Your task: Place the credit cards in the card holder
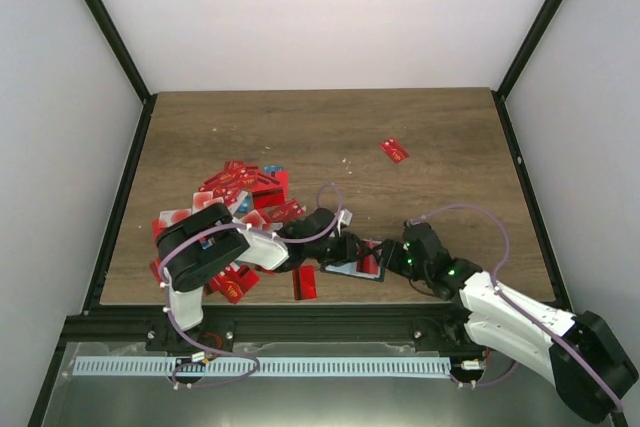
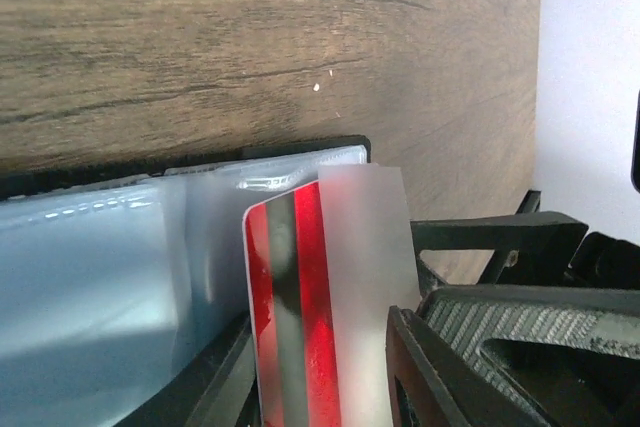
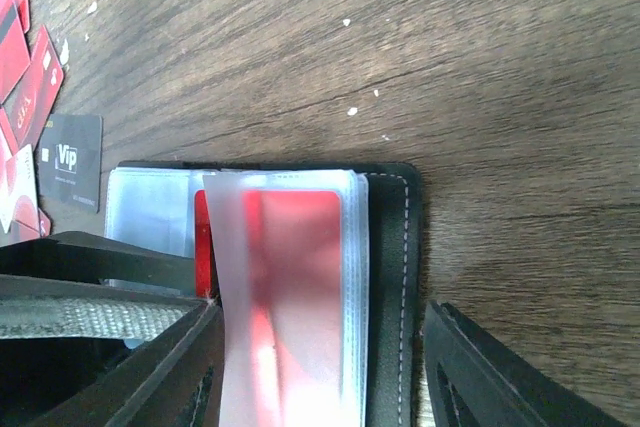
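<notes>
**Seating a card in the card holder.** The card holder (image 1: 352, 269) lies open on the wooden table (image 1: 330, 127), between the two grippers. Its clear pockets face up and its stitched black cover shows along one side.

A red credit card (image 2: 290, 317) with a dark stripe sits part-way inside a frosted sleeve (image 2: 365, 247) of the holder, with one end projecting. The left gripper (image 2: 318, 342) has a finger on either side of this card. Whether it pinches the card or has let go cannot be told.

The right gripper (image 3: 325, 312) straddles the holder with its jaws spread. One finger lies over the pockets and the other stands just off the stitched edge, so it appears to be steadying the holder.

The other credit cards (image 1: 240, 197) are heaped to the left of the holder, with a black VIP card (image 3: 72, 159) just off the holder's corner on that side. A stray red card (image 1: 394, 150) lies well beyond the holder.

Good practice for this step:
- Drive the card straight along the sleeve, square to the pocket mouth, so that no corner snags the film.
- Hold the holder flat so that it cannot slide away under the push.
- Release only once the card sits flush.
- Withdraw the fingers in line with the card, so that they do not drag it back out.
</notes>
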`<state>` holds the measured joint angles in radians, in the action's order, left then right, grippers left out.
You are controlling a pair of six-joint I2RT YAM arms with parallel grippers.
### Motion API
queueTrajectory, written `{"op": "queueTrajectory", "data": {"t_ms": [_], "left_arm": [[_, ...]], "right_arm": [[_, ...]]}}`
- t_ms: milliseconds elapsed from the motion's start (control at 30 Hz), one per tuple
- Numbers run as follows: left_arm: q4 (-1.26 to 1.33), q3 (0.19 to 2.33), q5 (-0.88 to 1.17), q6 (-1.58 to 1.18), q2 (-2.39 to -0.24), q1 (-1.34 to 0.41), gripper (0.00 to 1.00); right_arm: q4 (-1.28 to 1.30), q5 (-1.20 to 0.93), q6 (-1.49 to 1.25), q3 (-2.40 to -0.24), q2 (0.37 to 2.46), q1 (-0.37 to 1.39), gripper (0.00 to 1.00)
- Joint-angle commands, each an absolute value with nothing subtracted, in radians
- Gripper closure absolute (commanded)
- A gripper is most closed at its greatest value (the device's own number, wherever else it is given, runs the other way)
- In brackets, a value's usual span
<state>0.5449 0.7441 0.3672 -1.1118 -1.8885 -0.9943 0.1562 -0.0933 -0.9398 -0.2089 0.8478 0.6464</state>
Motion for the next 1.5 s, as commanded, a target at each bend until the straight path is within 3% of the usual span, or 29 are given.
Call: {"op": "queueTrajectory", "data": {"t_ms": [0,500,733,900,1033,1267,1467], "left_arm": [[0.463,0.753,0.340,-1.071,-1.849,-1.006,0.62],[0.172,0.786,0.191,-0.941,-1.668,-1.011,0.27],[-0.133,0.768,-0.053,-0.853,-1.450,-1.011,0.15],[-0.375,0.702,-0.259,-0.870,-1.241,-0.998,0.14],[-0.559,0.647,-0.368,-0.985,-1.043,-0.976,0.14],[-0.843,0.571,-0.375,-1.192,-0.721,-0.974,0.16],[-1.004,0.455,-0.390,-1.394,-0.470,-0.976,0.23]], "right_arm": [[0.228,-0.069,-0.928,-0.230,0.840,0.644,0.44],[0.277,-0.023,-0.882,-0.303,0.827,0.643,0.44],[0.142,-0.246,-0.740,-0.353,0.801,0.643,0.44],[-0.001,-0.482,-0.728,-0.378,0.867,0.654,0.46],[-0.103,-0.472,-0.733,-0.430,0.954,0.767,0.47],[-0.221,-0.457,-0.656,-0.666,1.308,0.997,0.49],[-0.291,-0.581,-0.623,-0.855,1.596,1.072,0.53]]}}
